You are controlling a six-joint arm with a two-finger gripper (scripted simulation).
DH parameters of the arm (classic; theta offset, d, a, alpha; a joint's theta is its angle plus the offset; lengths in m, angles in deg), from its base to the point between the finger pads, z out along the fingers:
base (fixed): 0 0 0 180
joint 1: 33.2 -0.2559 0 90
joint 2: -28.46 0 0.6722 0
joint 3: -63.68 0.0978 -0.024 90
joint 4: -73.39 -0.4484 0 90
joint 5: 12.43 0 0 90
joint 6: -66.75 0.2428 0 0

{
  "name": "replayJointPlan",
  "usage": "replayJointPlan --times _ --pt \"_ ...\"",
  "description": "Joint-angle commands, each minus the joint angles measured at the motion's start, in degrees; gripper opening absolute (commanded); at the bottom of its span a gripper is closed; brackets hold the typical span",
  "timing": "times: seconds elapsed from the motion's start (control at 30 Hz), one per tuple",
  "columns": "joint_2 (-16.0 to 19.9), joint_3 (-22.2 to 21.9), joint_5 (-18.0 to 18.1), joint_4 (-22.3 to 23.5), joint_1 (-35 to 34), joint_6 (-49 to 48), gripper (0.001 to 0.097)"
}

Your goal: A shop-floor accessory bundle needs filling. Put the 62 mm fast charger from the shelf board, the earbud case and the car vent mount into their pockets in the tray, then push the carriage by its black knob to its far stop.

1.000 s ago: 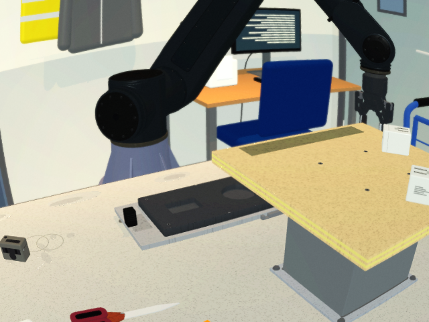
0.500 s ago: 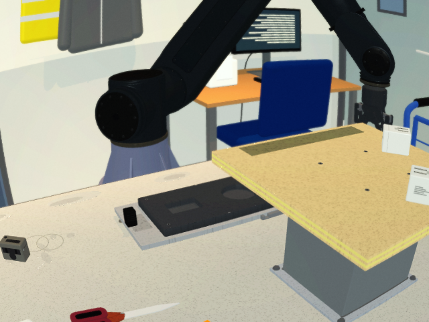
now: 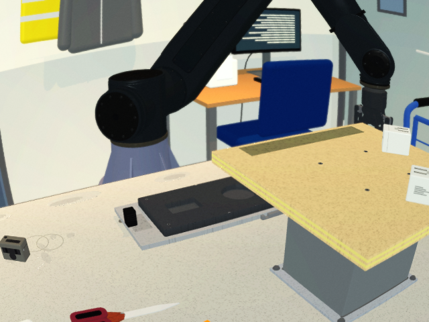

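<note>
A white charger [image 3: 396, 139] stands on the far right part of the shelf board [image 3: 325, 180], and my gripper [image 3: 374, 119] sits just behind and to its left at the board's far edge. The gripper is open and holds nothing. A second white charger [image 3: 419, 184] stands nearer on the board's right edge, partly cut off. The dark tray [image 3: 204, 206] lies on the bench under the board's left end, with a rectangular pocket and a round pocket. The black knob [image 3: 130, 217] stands at the tray's left end. A grey car vent mount [image 3: 14, 248] lies at the far left.
A red-handled tool [image 3: 114, 314] lies at the bench's near edge. The shelf board rests on a grey pedestal [image 3: 346, 273] and overhangs part of the tray. The robot's base [image 3: 138, 138] stands behind the bench. A blue chair and a desk stand beyond.
</note>
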Motion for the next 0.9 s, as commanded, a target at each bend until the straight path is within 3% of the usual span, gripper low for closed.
replayJointPlan --times 0.0,0.13,0.87 --pt "0.0 0.0 0.0 0.0 0.0 0.0 0.078" --pt "0.0 0.0 0.0 0.0 0.0 0.0 0.0777" --pt "0.0 0.0 0.0 0.0 0.0 0.0 0.0557"
